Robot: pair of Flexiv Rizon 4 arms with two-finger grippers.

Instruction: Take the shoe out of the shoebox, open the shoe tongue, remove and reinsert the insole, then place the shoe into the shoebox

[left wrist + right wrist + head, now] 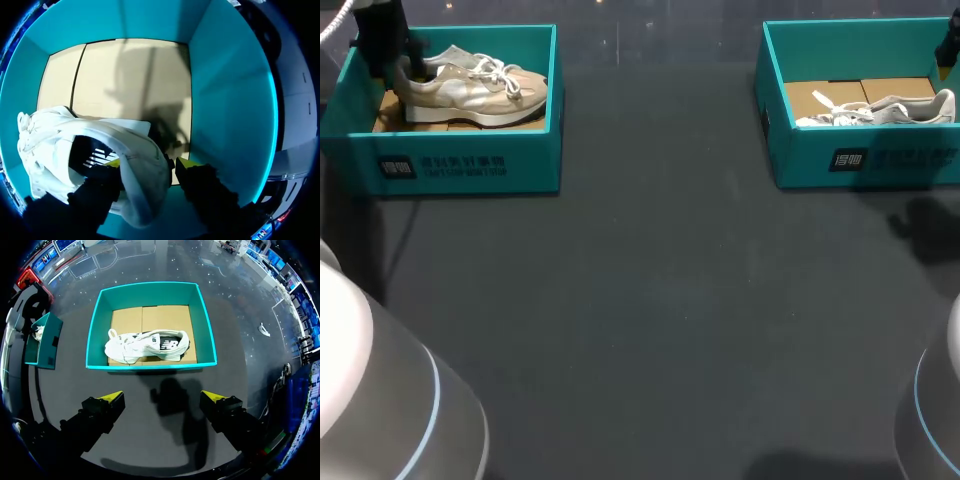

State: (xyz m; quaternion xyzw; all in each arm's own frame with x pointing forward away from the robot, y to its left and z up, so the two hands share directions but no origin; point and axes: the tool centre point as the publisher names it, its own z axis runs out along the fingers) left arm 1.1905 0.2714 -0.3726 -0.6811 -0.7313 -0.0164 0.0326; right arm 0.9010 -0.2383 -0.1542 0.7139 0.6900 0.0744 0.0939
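A beige and white shoe (470, 88) lies in the teal shoebox (460, 165) at the back left. My left gripper (405, 70) is down in that box at the shoe's heel. In the left wrist view the left gripper (148, 162) straddles the heel of the shoe (50, 135), one finger inside the collar and one behind it, with a thin gap showing at the outer finger. A second white shoe (150, 345) sits upright in the other teal shoebox (150, 290). My right gripper (165, 396) hangs open above the table in front of that box, holding nothing.
The right shoebox (865, 160) stands at the back right with its shoe (885, 110) inside. Both boxes have cardboard floors. The dark tabletop (650, 320) stretches between and in front of the boxes.
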